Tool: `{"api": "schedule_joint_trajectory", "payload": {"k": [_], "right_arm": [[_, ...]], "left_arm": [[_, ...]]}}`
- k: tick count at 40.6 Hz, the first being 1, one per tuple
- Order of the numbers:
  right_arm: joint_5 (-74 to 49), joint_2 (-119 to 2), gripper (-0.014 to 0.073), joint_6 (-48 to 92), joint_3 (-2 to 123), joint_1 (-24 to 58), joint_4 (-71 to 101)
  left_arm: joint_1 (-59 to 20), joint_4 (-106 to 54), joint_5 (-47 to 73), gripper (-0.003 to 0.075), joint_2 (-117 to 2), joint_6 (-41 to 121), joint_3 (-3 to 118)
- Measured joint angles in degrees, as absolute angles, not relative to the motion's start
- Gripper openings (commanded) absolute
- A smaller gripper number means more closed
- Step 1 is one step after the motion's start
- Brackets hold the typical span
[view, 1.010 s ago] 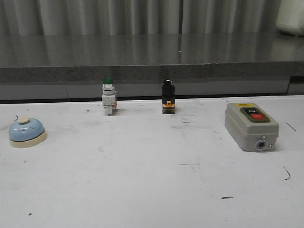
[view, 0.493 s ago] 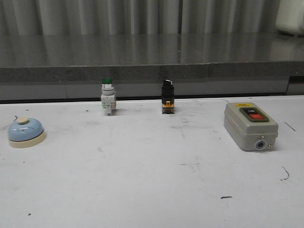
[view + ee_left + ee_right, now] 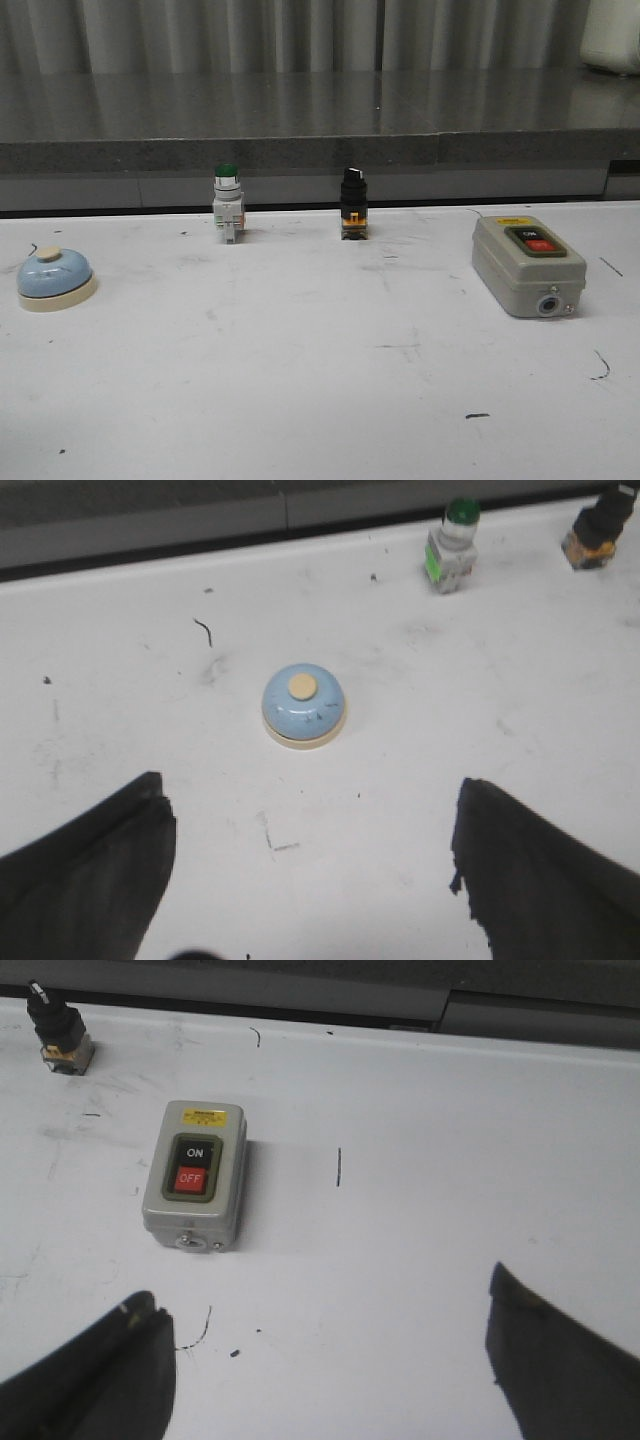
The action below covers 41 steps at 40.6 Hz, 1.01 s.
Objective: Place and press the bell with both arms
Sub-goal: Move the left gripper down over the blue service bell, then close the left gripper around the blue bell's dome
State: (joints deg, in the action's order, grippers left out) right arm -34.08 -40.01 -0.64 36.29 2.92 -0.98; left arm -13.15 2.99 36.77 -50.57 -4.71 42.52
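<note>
Sitting at the front view's left edge, the glossy blue domed bell (image 3: pixel 56 279) rests on a scuffed white worktop (image 3: pixel 320 380). Left gripper (image 3: pixel 310 880) jaws gape wide below it in the wrist view. Right gripper (image 3: pixel 330 1360) jaws also stand apart, holding nothing.

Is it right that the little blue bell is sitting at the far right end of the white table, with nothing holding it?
Not quite: the bell sits at the left end of the table, as the front view shows. Nothing is holding it.

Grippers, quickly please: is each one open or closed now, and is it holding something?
Left gripper: open, holding nothing; the bell sits ahead, untouched.
Right gripper: open, holding nothing.
</note>
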Motion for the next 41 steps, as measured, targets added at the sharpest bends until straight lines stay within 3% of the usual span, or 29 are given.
{"api": "schedule_joint_trajectory", "payload": {"k": [20, 41], "right_arm": [[-34.08, -40.01, 0.0645, -0.64, 36.29, 2.92, -0.98], [-34.08, -40.01, 0.0645, -0.64, 36.29, 2.92, -0.98]], "left_arm": [[-14.53, 4.97, 40.23, 0.0559, -81.57, -4.71, 56.35], [-14.53, 7.05, 38.07, 0.0557, -102.77, -4.61, 67.81]]}}
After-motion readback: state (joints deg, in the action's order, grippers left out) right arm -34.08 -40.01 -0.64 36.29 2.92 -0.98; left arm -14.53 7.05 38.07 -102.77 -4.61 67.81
